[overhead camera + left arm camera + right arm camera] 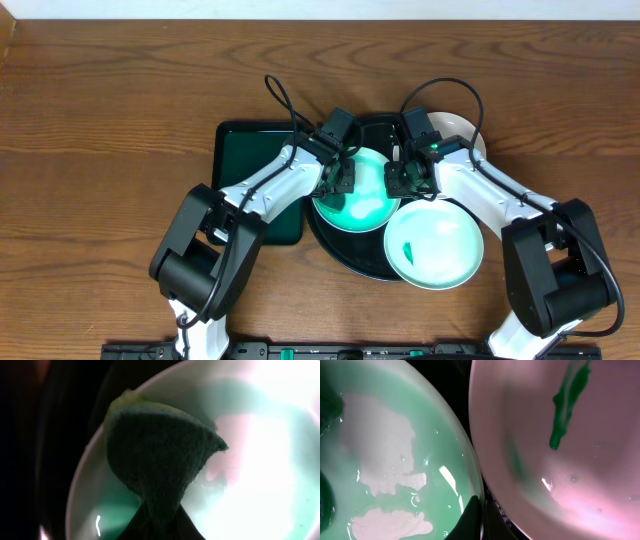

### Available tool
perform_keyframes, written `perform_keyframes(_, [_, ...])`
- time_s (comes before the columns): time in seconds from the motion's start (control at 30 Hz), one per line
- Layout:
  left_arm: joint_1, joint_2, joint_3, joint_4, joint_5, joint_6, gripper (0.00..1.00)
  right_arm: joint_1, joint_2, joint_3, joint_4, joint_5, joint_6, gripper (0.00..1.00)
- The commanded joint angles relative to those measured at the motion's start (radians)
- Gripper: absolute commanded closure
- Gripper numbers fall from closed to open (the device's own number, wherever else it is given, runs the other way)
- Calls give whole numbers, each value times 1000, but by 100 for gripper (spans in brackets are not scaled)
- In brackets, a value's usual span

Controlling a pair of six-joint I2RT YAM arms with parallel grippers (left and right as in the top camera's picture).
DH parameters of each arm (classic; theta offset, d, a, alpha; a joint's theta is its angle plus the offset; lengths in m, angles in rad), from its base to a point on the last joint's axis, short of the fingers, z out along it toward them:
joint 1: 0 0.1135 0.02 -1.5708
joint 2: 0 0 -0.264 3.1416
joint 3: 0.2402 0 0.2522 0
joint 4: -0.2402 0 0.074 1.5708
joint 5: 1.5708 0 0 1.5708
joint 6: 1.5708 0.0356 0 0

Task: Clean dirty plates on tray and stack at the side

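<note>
Left gripper clamped on sponge, pressed into mint plate on tray. Right gripper fingers together at same plate's rim; grip not discernible. Smeared plate seen over tray's right edge; third plate partly hidden by right arm.

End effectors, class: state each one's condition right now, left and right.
Left end effector: closed on the green scouring sponge.
Right end effector: closed, apparently pinching the rim of the mint plate.

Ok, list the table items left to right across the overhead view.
dark green rectangular tray → mint-tinted plate → white plate with a green smear. The black tray and the far plate overlap these, so they are left out.
</note>
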Motion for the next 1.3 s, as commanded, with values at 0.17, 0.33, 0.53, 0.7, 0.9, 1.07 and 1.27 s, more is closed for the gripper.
perform_keyframes(0.17, [-42, 32, -16, -12, 227, 0, 93, 17, -10, -6, 8, -16, -15, 99])
perform_keyframes(0.33, [-41, -50, -16, -9, 228, -6, 93, 17, -10, -6, 8, -17, -15, 99])
perform_keyframes(0.53, [-41, -174, -16, 11, 183, -6, 93, 17, -10, -6, 8, -16, -15, 99])
perform_keyframes(0.7, [-41, -196, -16, -7, 63, -7, 92, 17, -10, -6, 8, -17, -15, 99])
perform_keyframes(0.9, [-42, -163, -36, -21, -35, -83, 92, 17, -10, -6, 8, -17, -15, 99])
perform_keyframes(1.07, [-42, -134, -91, 2, -74, -177, 92, 17, -10, -6, 8, -17, -15, 99])
perform_keyframes(1.27, [-48, -79, -140, 60, -73, -190, 92, 17, -10, -6, 8, -17, -15, 99])
